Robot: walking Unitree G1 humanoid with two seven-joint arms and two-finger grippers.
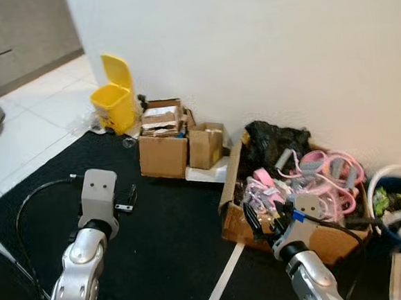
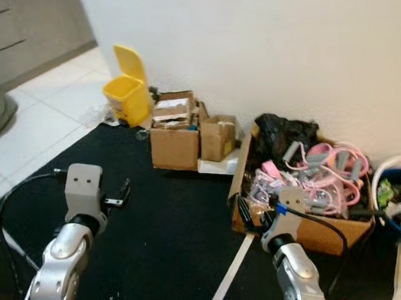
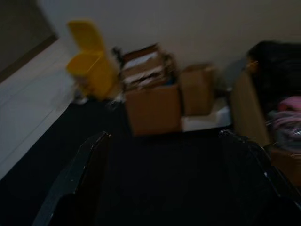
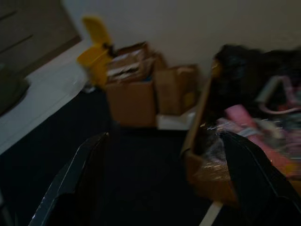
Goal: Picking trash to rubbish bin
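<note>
A yellow rubbish bin [image 1: 113, 101] with its lid up stands on the white tiles by the wall, beyond the black mat's far corner; it is also in the left wrist view [image 3: 91, 70]. Crumpled clear plastic [image 1: 87, 121] lies on the floor beside it. My left gripper [image 3: 164, 136] hovers low over the mat [image 1: 165, 229], open and holding nothing, some way short of the bin. My right gripper [image 4: 164, 136] is open and holds nothing too, close to the front corner of a large cardboard box [image 1: 238, 230] full of pink packets.
Two smaller cardboard boxes [image 1: 162, 146] [image 1: 207, 144] stand against the wall between bin and big box. A black bag [image 1: 276, 140] sits in the big box's back. A blue bucket [image 1: 399, 207] is far right. White tape [image 1: 224, 273] crosses the mat.
</note>
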